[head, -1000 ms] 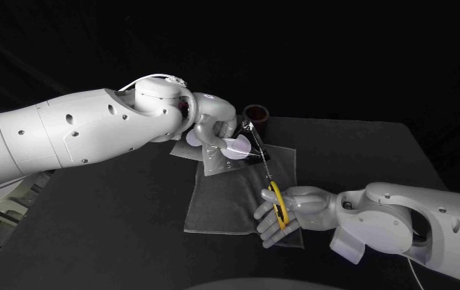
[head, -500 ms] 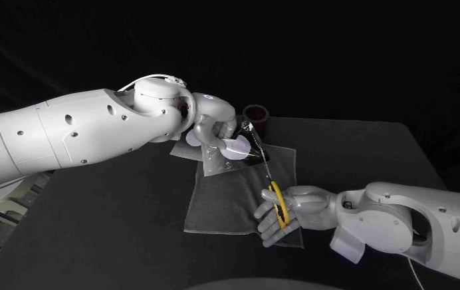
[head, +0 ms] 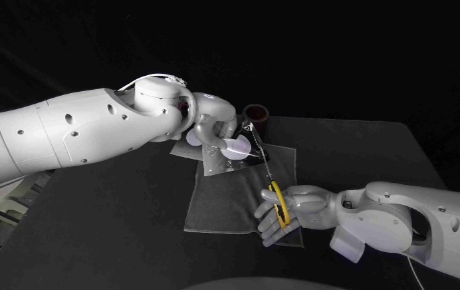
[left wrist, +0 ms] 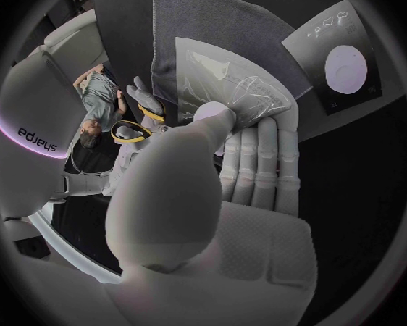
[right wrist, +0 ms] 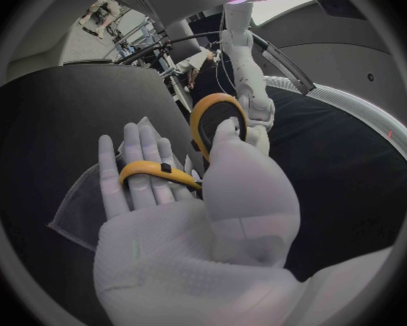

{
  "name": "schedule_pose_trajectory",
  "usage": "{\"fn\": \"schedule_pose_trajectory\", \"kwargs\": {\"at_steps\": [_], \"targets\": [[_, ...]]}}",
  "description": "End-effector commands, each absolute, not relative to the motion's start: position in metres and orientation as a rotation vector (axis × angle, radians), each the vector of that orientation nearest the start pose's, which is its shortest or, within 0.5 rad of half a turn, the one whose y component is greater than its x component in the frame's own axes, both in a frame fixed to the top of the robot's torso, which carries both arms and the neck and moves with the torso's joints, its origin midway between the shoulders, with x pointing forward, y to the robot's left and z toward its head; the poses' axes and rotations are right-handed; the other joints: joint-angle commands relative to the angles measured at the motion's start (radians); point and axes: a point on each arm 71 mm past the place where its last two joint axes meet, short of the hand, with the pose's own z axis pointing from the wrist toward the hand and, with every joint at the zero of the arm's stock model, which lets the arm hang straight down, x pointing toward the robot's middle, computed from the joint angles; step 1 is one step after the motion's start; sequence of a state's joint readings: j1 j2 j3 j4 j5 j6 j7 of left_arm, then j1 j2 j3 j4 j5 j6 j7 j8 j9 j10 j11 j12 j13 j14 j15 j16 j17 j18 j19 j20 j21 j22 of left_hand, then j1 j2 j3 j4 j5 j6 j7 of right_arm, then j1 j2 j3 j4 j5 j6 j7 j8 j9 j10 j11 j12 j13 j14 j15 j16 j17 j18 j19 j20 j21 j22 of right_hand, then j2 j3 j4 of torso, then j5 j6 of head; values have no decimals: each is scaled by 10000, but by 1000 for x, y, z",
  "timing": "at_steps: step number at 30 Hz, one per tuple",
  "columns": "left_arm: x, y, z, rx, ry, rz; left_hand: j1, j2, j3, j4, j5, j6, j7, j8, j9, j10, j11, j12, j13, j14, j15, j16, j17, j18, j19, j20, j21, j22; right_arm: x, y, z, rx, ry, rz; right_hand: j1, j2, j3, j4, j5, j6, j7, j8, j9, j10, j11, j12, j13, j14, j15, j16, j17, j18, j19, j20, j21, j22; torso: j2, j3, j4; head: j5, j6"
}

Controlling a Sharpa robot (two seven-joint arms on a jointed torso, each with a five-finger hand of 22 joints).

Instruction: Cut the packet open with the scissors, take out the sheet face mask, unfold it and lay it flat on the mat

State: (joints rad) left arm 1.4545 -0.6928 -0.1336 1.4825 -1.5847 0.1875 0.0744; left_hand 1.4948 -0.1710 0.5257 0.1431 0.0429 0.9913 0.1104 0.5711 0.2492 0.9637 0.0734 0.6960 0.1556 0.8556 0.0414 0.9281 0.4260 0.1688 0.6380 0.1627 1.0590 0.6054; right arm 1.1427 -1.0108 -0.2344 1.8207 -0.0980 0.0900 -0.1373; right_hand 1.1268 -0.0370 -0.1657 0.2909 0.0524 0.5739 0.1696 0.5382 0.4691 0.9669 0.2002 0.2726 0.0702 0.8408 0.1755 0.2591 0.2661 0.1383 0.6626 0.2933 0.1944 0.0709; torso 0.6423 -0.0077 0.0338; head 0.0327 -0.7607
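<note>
The left hand's fingers (left wrist: 258,159) lie pressed together side by side. The thumb closes down against them, pinching one end of the clear, crinkled plastic packet with a dark printed panel and a pale round mark (left wrist: 235,90). That left hand (head: 215,132) holds the packet lifted and tilted over the far end of the grey rectangular mat (head: 225,203), which lies flat on the black table (head: 106,237).

Opposite it, the right hand (right wrist: 199,195) has its thumb through one loop of the yellow-handled scissors with thin steel blades (right wrist: 213,123). Its other fingers sit close together through the second loop. The blades reach from that hand, high over the mat's near end, up to the packet's right-hand edge. From here I cannot tell whether they are parted, or whether they have bitten into the plastic. A small dark cylinder (head: 257,113) stands just behind the packet.

To my eye the cutting step is in hand. No sheet lies out on the mat, so the mask is not yet taken out.

The next move calls for the blades to straddle the packet's edge strip while the left pinch keeps the plastic taut and steady. The right hand then squeezes the loops together, cutting near the edge so the mask inside isn't nicked.
</note>
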Motion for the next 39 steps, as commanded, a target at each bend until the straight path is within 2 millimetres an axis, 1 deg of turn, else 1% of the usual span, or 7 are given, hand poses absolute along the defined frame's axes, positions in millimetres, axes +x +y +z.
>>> {"fn": "schedule_pose_trajectory", "kwargs": {"at_steps": [1,8,15,17,22,35,39], "targets": [[495,122,-124,8137,18494,-6610,-4,68,1362,-1305,47,57,6,19,36,64,19,-16,8,-1,-51,-69,-10,136,-38,-54,36,10,349,-185,-270,11227,25033,14594,36,105,-78,-1,-31,95,999,55,-13,196,49,56,5,67,30,56,-11,363,105,-31,-33,15,1,-2,-2,5,-17],[495,122,-124,8196,18460,-6663,-7,69,1364,-1309,47,61,-1,15,39,64,16,-19,9,-2,-54,-71,-11,136,-43,-58,36,10,351,-187,-271,11319,24918,14403,210,349,-397,-13,-33,380,874,171,-137,473,-88,294,2,395,-95,333,-45,448,376,-58,103,60,4,1,-5,21,-47],[494,121,-124,8271,18461,-6671,-9,68,1364,-1311,46,63,-6,13,41,64,14,-21,9,-3,-56,-73,-12,136,-48,-61,36,10,351,-189,-271,11309,24876,14251,491,768,-1049,-30,-30,1039,572,294,-269,1146,-368,598,46,1227,-381,688,71,485,997,-242,430,137,-7,5,-9,36,-81],[494,121,-124,8288,18459,-6670,-12,71,1365,-1315,46,67,-14,9,44,63,11,-24,9,-5,-59,-75,-13,136,-55,-66,35,9,351,-190,-271,11271,24881,14200,559,879,-1232,-32,-22,1206,508,311,-262,1329,-450,654,74,1423,-449,746,132,489,1137,-306,496,145,-6,4,-10,38,-81],[494,122,-125,8312,18458,-6671,-12,71,1365,-1315,46,67,-14,9,44,63,11,-24,9,-5,-59,-75,-13,136,-55,-66,35,9,352,-192,-270,11159,24939,14066,659,1074,-1565,-34,-15,1468,381,329,-207,1638,-569,739,146,1746,-577,838,271,488,1357,-406,587,148,-2,2,-5,43,-79],[494,121,-125,8344,18388,-6738,-24,80,1366,-1316,46,77,-30,2,52,63,3,-29,10,-10,-65,-79,-15,135,-69,-73,34,9,359,-198,-269,10677,25272,13762,675,1143,-1699,-28,-18,1537,350,318,-182,1717,-601,749,171,1830,-608,852,326,486,1420,-433,606,142,1,0,2,34,-86],[494,121,-124,8348,18368,-6740,-29,84,1366,-1316,46,80,-35,-1,54,63,1,-32,11,-10,-67,-80,-15,135,-73,-76,35,9,363,-202,-269,10536,25382,13587,726,1265,-1914,-38,-17,1656,294,299,-130,1866,-659,775,224,1996,-668,897,440,487,1533,-483,636,131,4,1,6,35,-106]]}}
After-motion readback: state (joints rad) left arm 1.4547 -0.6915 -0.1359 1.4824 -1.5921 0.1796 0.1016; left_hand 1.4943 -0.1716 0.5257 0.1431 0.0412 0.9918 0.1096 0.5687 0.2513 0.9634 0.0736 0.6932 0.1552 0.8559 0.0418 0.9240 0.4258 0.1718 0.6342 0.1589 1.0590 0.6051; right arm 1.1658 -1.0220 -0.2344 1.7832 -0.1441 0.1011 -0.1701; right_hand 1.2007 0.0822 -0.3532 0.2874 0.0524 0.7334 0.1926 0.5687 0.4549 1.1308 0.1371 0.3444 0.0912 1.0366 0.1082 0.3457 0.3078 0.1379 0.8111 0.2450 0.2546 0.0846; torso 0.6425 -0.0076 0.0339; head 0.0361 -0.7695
